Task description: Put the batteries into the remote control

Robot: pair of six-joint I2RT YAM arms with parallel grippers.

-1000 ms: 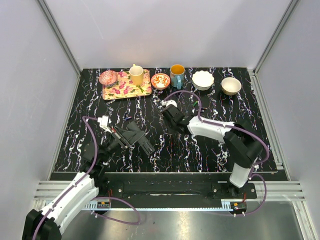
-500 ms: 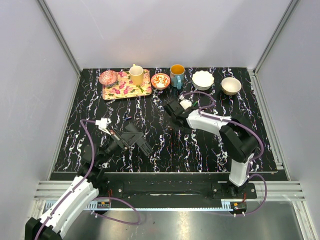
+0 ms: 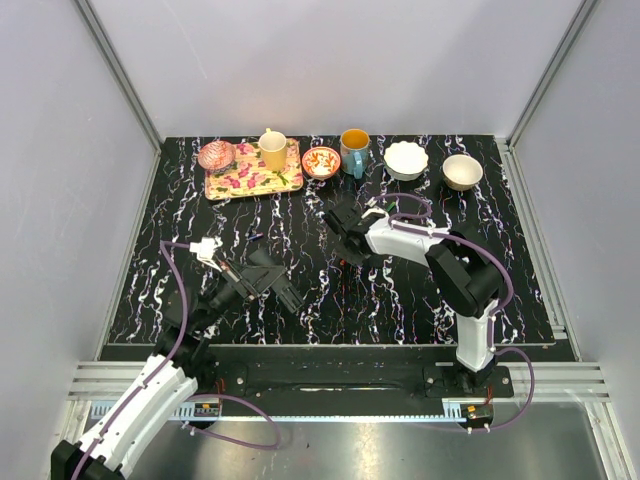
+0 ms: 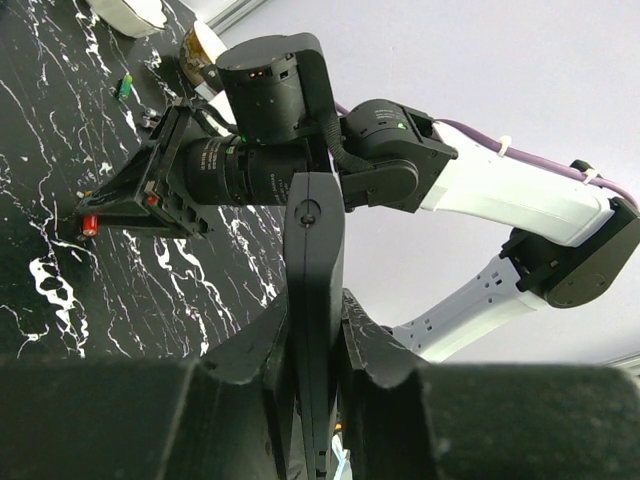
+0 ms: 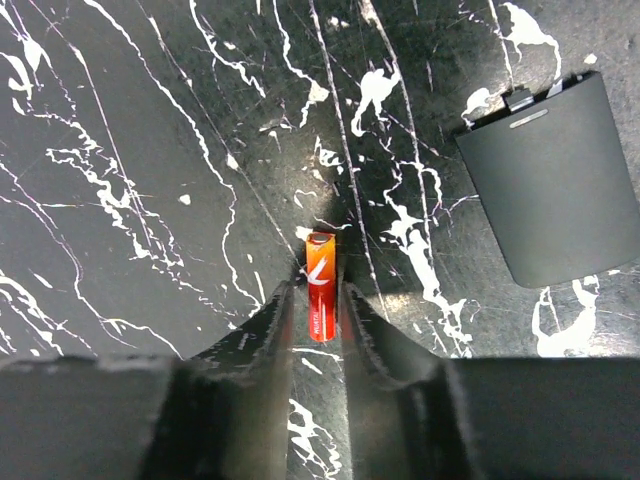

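On the black marbled desk (image 3: pixel 500 230), an orange battery (image 5: pixel 320 262) lies 12-to-6 between the narrowed fingers of the right tool (image 5: pixel 316 292), grip impossible to tell, while at its 8 o'clock the left tool (image 4: pixel 315 320) clamps the remote control (image 4: pixel 315 240) edge-up.

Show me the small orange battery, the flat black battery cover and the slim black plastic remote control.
Small orange battery (image 5: pixel 320 285), right wrist view, middle of its printed side.
Flat black battery cover (image 5: pixel 548 190), right wrist view, centre of its flat face.
Slim black plastic remote control (image 4: pixel 314 290), left wrist view, its visible side.
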